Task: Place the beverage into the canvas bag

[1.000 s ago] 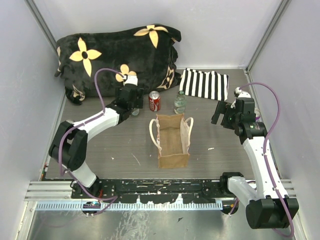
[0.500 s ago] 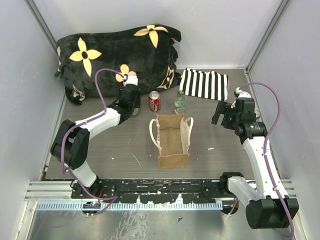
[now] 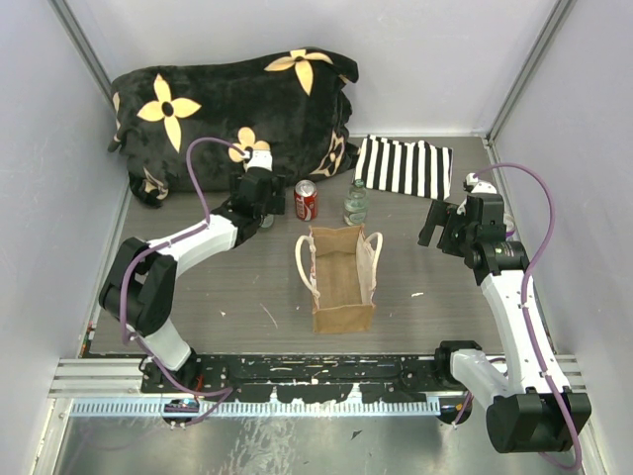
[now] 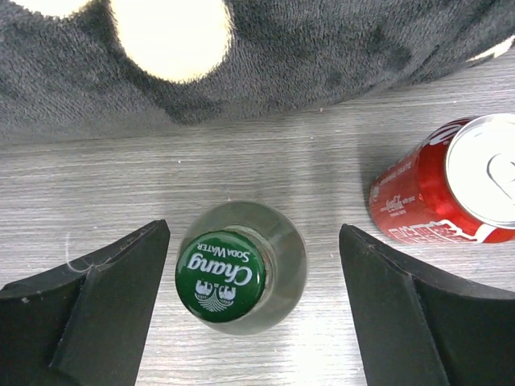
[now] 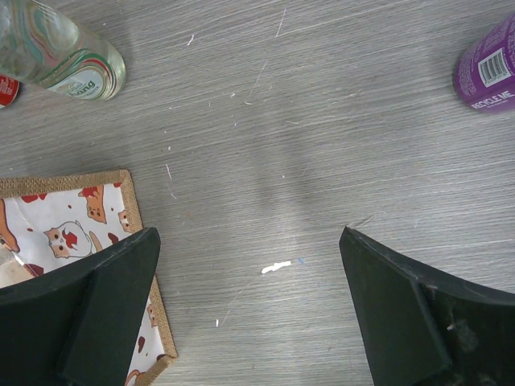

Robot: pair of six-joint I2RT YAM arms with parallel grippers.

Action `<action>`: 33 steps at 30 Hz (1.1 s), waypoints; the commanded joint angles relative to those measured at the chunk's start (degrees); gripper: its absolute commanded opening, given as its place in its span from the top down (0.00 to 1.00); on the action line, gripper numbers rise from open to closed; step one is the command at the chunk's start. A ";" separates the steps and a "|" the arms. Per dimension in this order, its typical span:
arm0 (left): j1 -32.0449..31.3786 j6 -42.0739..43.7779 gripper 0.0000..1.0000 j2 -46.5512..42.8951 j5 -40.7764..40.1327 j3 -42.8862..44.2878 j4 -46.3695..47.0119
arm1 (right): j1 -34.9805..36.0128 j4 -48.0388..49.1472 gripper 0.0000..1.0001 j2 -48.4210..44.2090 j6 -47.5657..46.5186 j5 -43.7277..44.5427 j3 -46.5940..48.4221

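Observation:
The tan canvas bag (image 3: 336, 279) stands open in the middle of the table; its printed lining and rim (image 5: 80, 178) show in the right wrist view. A glass soda-water bottle with a green cap (image 4: 221, 276) stands upright between the fingers of my open left gripper (image 4: 253, 241), which hangs above it without touching; in the top view this gripper (image 3: 263, 210) is left of the red can (image 3: 306, 201). The red can (image 4: 451, 185) stands to the bottle's right. A second clear bottle (image 3: 355, 203) stands behind the bag. My right gripper (image 3: 442, 228) is open and empty over bare table (image 5: 249, 237).
A black plush blanket with cream flowers (image 3: 232, 109) lies at the back left, just behind the green-capped bottle (image 4: 265, 64). A black-and-white striped cloth (image 3: 404, 166) lies at the back right. A purple can (image 5: 488, 66) stands near my right gripper. Walls enclose three sides.
My left gripper has stayed almost still over the green-capped bottle. The right arm, bag and can have not moved.

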 commanded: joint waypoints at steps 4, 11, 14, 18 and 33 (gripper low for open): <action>0.18 -0.67 0.06 -2.51 0.59 -0.27 0.44 | -0.03 0.98 0.00 -1.11 0.75 -0.23 1.30; 0.17 -0.04 0.12 -2.38 -0.11 0.26 0.97 | 0.02 0.98 0.00 -1.32 0.85 -0.32 0.91; 0.18 0.12 0.21 -2.30 -0.50 0.02 1.50 | 0.01 1.07 0.00 -1.34 0.85 -0.41 0.93; 0.18 0.26 0.22 -2.47 -1.06 -0.01 2.11 | 0.01 1.16 0.00 -1.33 0.85 -0.41 0.70; 0.18 0.45 0.73 -2.82 -0.90 -0.42 3.00 | 0.01 1.77 0.00 -1.11 1.63 -1.15 0.02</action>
